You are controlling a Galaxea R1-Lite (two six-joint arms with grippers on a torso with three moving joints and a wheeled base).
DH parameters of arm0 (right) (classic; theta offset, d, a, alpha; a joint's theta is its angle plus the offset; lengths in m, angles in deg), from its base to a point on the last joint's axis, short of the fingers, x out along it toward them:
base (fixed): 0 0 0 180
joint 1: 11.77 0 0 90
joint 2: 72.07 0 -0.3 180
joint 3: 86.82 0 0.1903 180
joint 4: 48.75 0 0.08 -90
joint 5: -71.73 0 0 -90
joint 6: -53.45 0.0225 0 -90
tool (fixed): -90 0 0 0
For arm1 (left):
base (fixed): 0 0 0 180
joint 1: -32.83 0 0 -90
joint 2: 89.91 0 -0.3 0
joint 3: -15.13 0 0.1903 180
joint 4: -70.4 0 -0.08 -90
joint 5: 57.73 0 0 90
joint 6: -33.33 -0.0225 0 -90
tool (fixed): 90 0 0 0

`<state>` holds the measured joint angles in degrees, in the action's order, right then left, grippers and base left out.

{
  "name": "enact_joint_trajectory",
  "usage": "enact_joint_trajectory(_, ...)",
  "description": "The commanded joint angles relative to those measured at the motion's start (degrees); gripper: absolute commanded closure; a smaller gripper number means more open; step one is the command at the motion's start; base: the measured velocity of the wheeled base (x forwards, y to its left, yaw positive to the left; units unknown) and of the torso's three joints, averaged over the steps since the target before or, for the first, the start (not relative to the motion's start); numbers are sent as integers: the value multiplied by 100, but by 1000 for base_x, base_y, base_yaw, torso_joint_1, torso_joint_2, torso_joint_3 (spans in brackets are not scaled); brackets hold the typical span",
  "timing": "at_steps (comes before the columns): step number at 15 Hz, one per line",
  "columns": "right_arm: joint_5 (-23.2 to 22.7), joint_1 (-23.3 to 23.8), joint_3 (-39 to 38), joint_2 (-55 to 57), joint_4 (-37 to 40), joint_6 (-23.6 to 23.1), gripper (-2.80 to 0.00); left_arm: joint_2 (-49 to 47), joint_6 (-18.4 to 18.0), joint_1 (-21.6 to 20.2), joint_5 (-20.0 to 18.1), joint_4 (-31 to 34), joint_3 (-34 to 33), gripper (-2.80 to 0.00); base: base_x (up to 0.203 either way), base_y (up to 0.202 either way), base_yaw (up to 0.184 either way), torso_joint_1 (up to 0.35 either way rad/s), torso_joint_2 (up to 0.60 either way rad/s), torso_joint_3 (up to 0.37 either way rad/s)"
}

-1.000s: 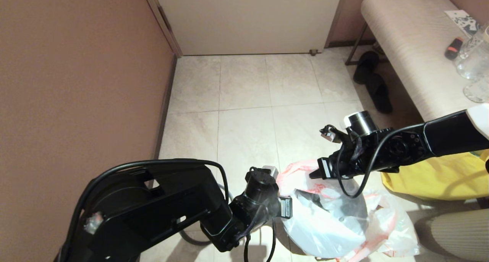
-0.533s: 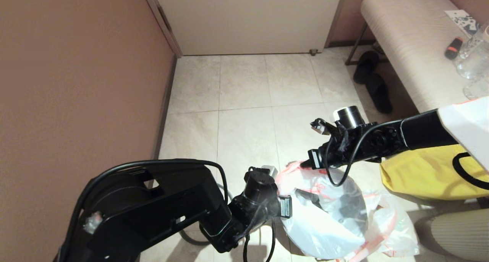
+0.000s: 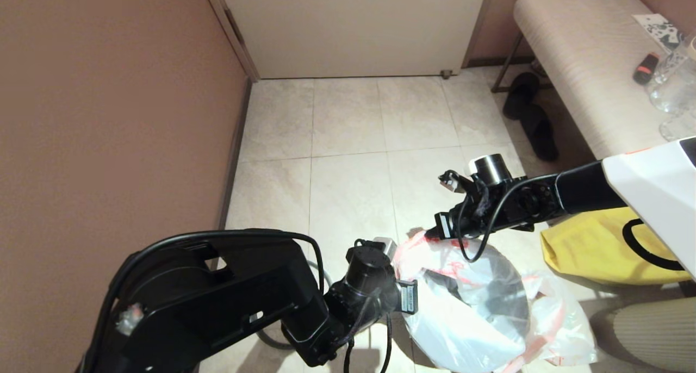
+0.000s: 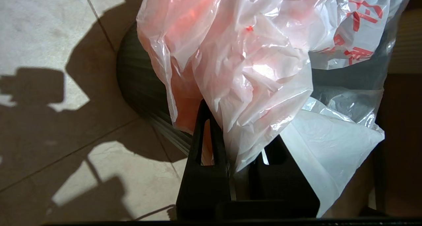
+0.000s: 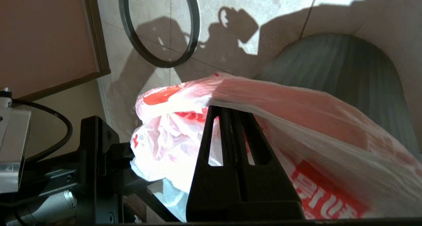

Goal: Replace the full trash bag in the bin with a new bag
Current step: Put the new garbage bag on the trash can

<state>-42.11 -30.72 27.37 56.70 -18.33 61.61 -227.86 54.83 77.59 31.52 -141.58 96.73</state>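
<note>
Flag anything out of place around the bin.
The bin's grey hoop rim lies loose on the floor tiles, apart from the bin. The new bag is draped unevenly over the bin, one side trailing onto the floor, with both pincers shut on its hem.

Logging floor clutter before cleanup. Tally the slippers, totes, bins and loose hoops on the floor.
Black slippers: 2
Yellow cloth tote: 1
Small round ribbed grey bin: 1
Loose grey hoop rim: 1
Total: 5
</note>
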Motion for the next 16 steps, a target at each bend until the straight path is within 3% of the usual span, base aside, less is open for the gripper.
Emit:
enact_joint_trajectory(1,-34,-3,-3,-168,-17,165,0,5,13,6,-14,-47,-31,0,0,0,0,0,0,0)
enact_joint_trajectory(10,-43,-3,125,389,-129,234,0,5,4,6,-5,-61,-44,0,0,0,0,0,0,0)
enact_joint_trajectory(13,-50,40,98,532,-758,723,0,5,-13,59,4,-64,-75,0,0,0,0,0,0,0)
enact_joint_trajectory(16,-49,41,100,773,-871,793,0,5,-10,35,13,-64,-67,0,0,0,0,0,0,0)
